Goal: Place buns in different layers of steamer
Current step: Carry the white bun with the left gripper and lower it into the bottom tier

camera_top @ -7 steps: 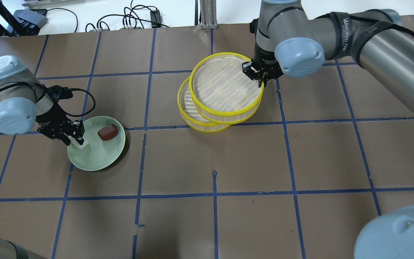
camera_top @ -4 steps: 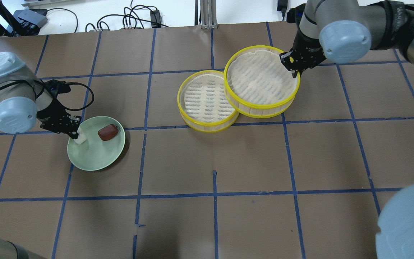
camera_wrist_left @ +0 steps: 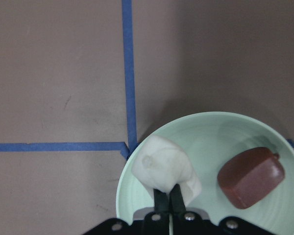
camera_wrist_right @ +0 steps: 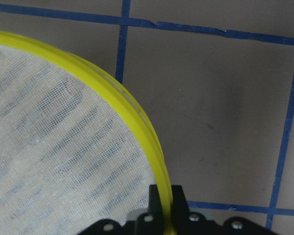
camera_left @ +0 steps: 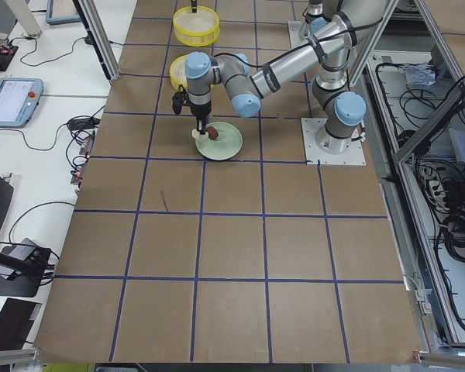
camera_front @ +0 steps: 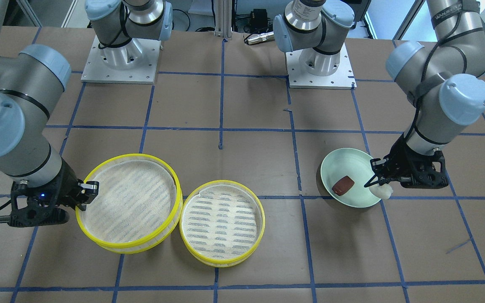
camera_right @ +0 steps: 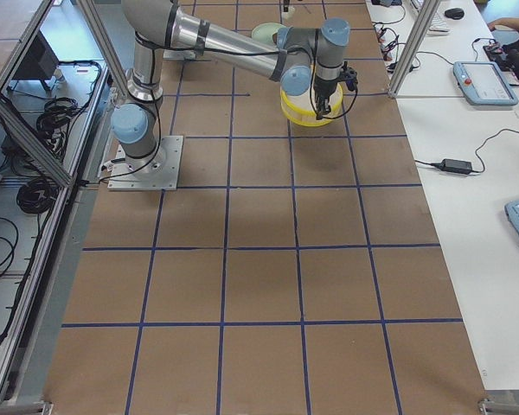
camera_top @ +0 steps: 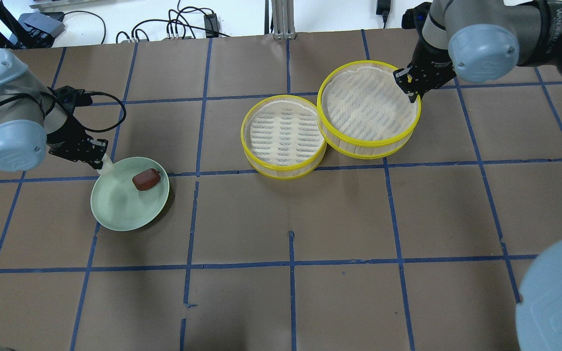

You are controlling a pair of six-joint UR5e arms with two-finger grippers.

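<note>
My left gripper [camera_top: 99, 161] is shut on the creamy white bun [camera_wrist_left: 164, 167] and holds it well above the rim of the pale green plate [camera_top: 120, 209]. The reddish-brown bun [camera_top: 145, 179] lies on that plate, below the gripper. My right gripper [camera_top: 410, 90] is shut on the yellow rim of one steamer tray [camera_top: 369, 109], at its far right edge. The second steamer tray [camera_top: 283, 136] sits on the table right beside it, on its left. Both trays hold nothing. The gripped tray is held up off the table.
Brown table with a blue tape grid. Cables and equipment [camera_top: 183, 27] lie past the far edge. The two arm bases [camera_front: 118, 54] stand at the robot's side of the table.
My right gripper carried the upper tray off the lower one, to the right and beside it. My left gripper lifted the white bun off the plate's floor, toward its far left rim.
</note>
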